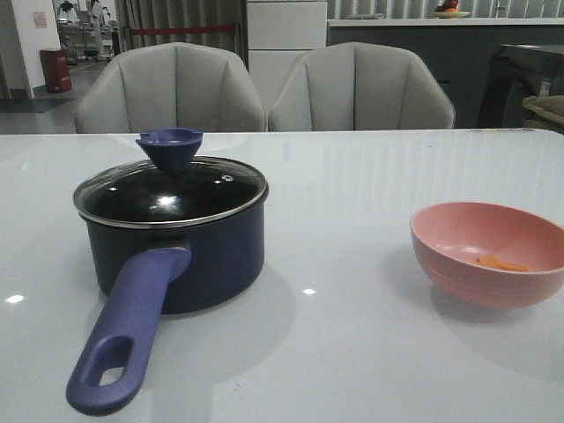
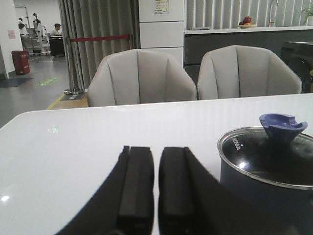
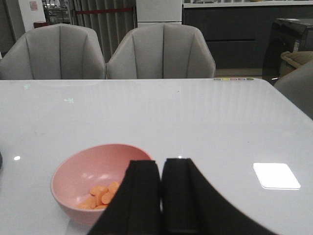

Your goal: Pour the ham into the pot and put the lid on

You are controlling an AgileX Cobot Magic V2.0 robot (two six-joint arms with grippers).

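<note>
1. Presently, the pot (image 1: 189,251) stands on the left part of the white table (image 1: 352,220), its long purple-blue handle (image 1: 128,339) angled toward the near edge.
2. The lid (image 1: 172,189) sits on the pot, closed, with its flared knob (image 1: 169,147) uppermost. In the left wrist view, white lettering on the glass near the rim appears to read "KONKA" (image 2: 236,143); it is small and I cannot fully confirm it.
3. The pink bowl (image 1: 489,251) stands on the right part of the table, well apart from the pot. The ham (image 1: 502,263) lies in the bottom of the bowl as a few thin orange pieces.
4. The left gripper (image 2: 155,188) has its black fingers nearly together, only a narrow slit between them, nothing held. It is beside the pot and not touching it.
5. The right gripper (image 3: 161,193) likewise has its fingers almost together and holds nothing; it is at the near side of the bowl, whether touching it I cannot tell.
6. Two grey chairs (image 1: 264,88) stand behind the table. A notice on the white cabinet (image 2: 161,22) beyond is too small to read.
</note>
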